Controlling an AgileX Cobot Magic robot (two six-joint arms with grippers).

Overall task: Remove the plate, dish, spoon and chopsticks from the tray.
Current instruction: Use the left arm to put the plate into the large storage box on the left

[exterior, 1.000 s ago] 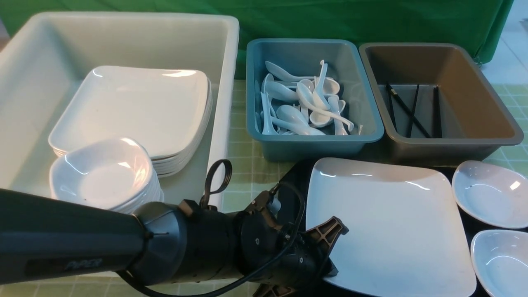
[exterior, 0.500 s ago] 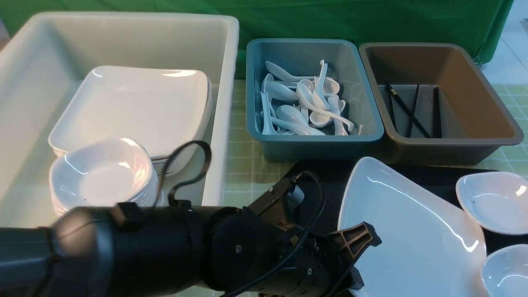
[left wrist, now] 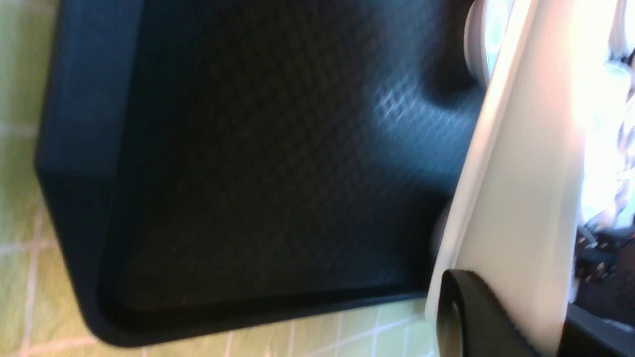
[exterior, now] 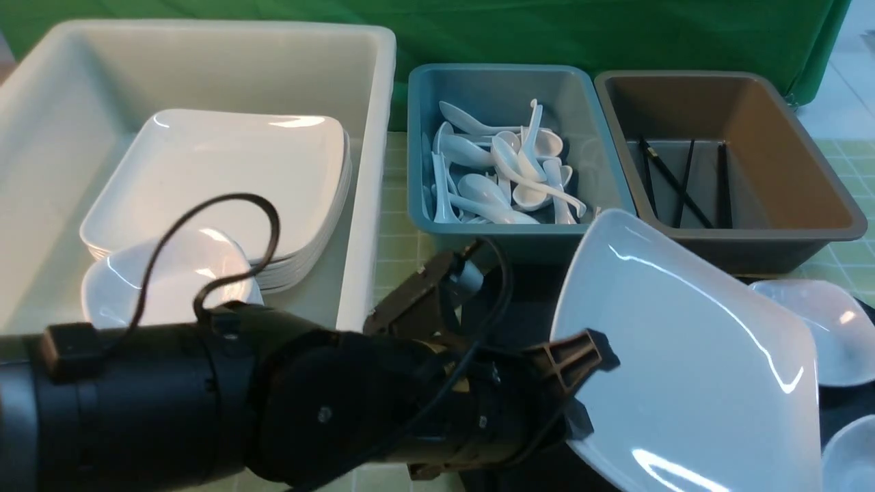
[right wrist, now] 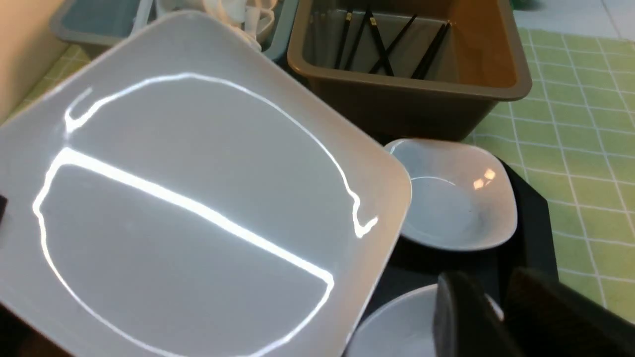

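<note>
White plate, black diamond-patterned tray, teal bin, brown bin, pale green checked tablecloth.

Front view forward from robot's side; 2 close wrist views; plate common to all 3.

- Left arm: glossy black rounded housings, with a grey section at its near end.
- A thin black cable loops above it.
- A small round screw sits in the joint face.
- Left gripper: ribbed brown plastic fingers.
</note>
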